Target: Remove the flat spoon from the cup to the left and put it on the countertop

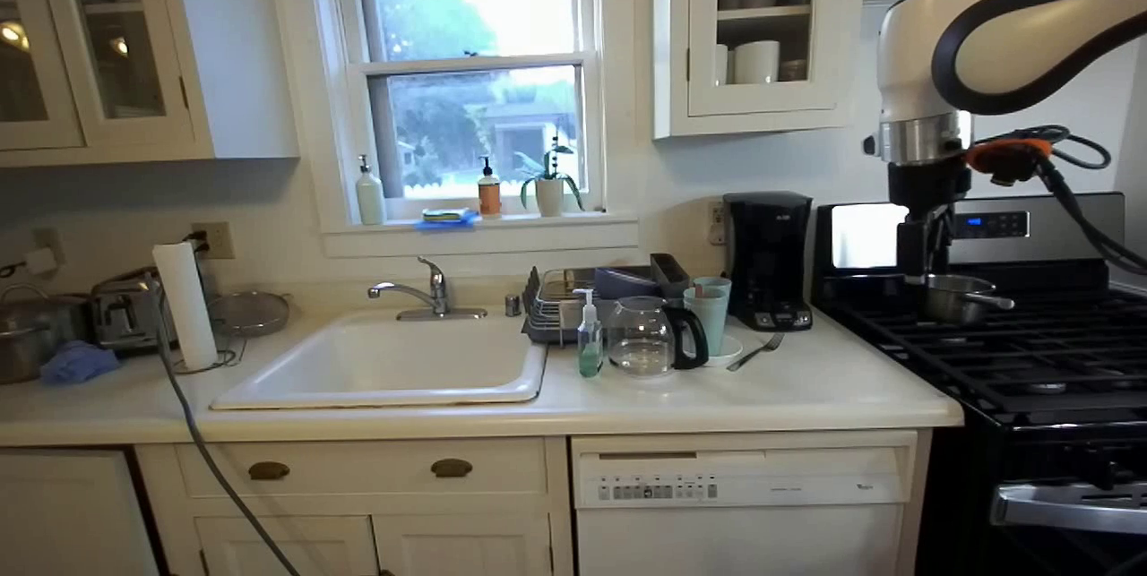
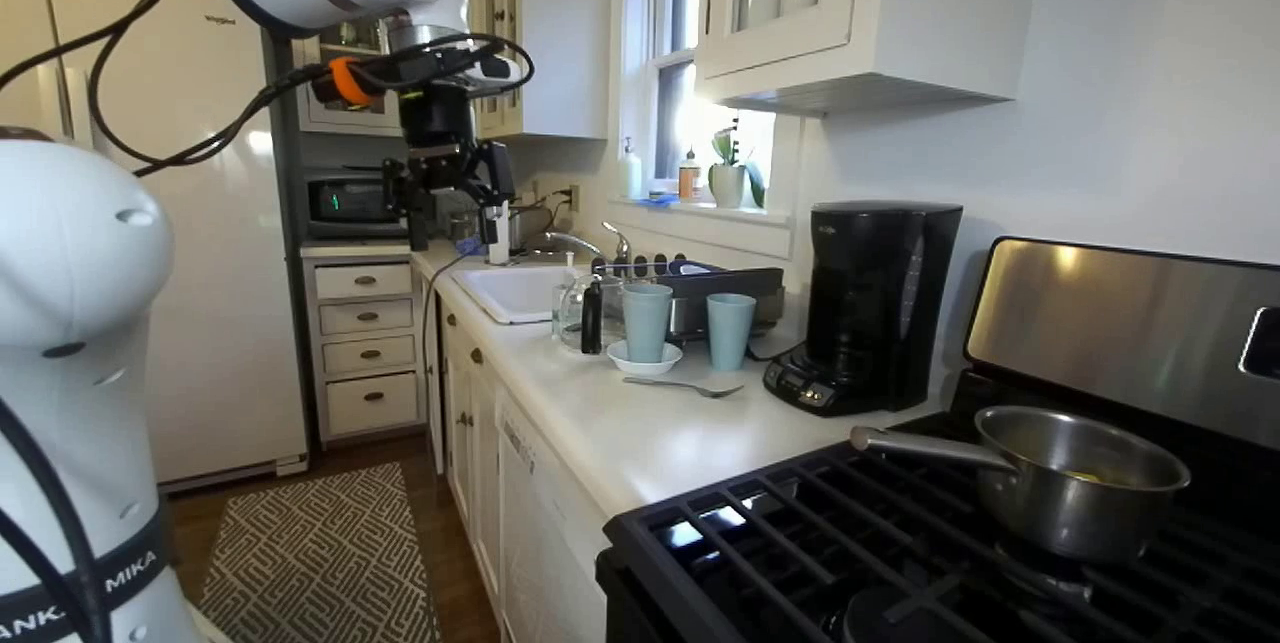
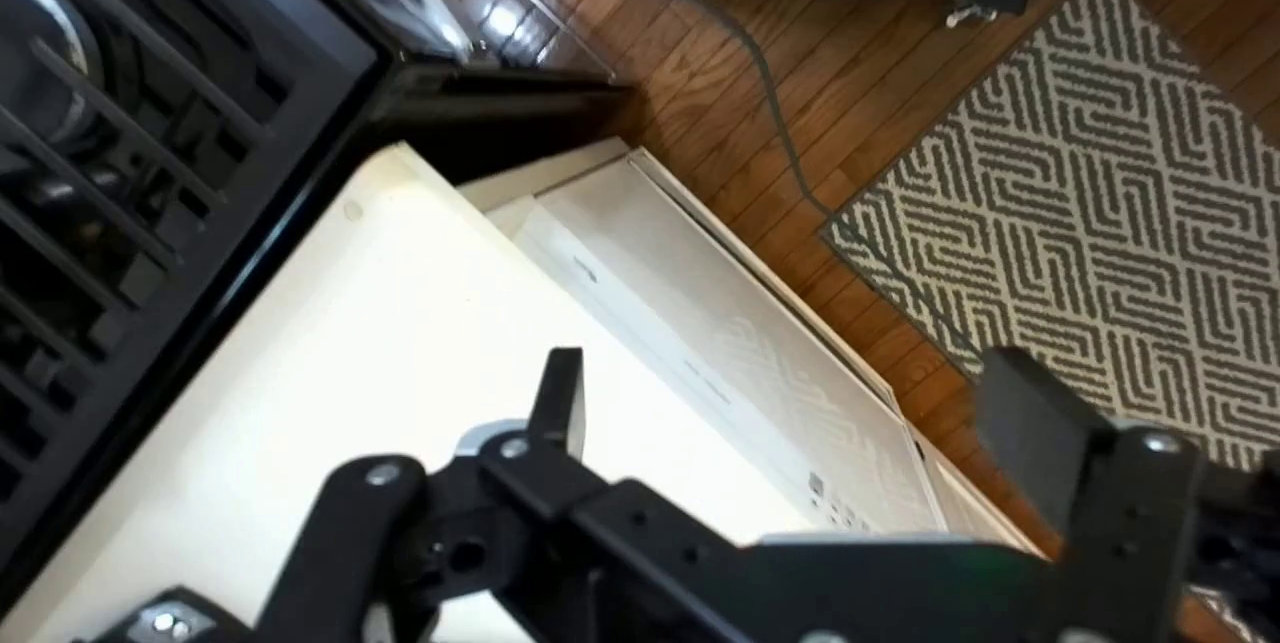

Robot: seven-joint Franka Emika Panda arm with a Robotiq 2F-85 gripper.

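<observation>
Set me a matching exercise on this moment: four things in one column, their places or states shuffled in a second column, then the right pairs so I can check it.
Column one
1. Fork
2. Pincer
3. Potted plant
4. Saucepan

Column two
A. Standing on the windowsill
B. Sitting on the stove
C. Lying on the countertop
D. Open, holding nothing

Right pairs
1-C
2-D
3-A
4-B
</observation>
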